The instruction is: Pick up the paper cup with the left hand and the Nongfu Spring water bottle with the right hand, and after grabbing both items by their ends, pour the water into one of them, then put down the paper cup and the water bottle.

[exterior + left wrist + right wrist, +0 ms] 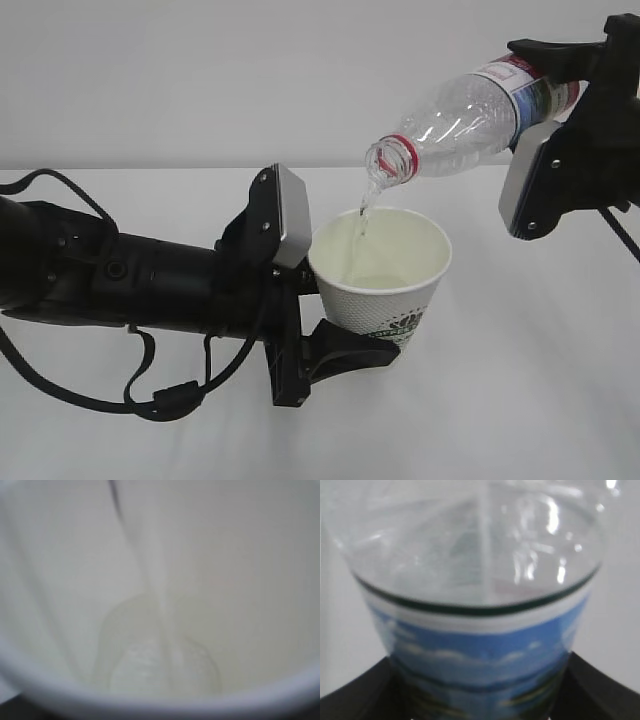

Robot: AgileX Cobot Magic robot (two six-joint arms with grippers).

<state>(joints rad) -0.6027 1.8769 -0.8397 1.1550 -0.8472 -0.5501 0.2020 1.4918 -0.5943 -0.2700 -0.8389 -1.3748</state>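
White table (520, 400) and a plain pale wall fill the background as we watch the water (366, 208) run in a thin stream from the tilted Nongfu Spring water bottle (470, 110) into the paper cup (385, 270). We see the cup held upright above the table, near the middle of the exterior view, its green-and-black logo facing us low on the side, with a shallow pool of water gathering at its bottom (160, 665). The bottle hangs up and to the right of the cup, mouth down and just over the rim, red neck ring showing, its label end raised toward the upper right corner. We see the left hand (130, 275) reach in from the left, its end effector (335, 330) pinching the cup low around its body, one black finger (350, 355) curling under the near side. The right hand (590, 130) comes in from the right, its end effector (545, 85) closed around the labelled end of the bottle; in the right wrist view black fingers (600, 690) press both sides of the blue landscape label (480, 655).
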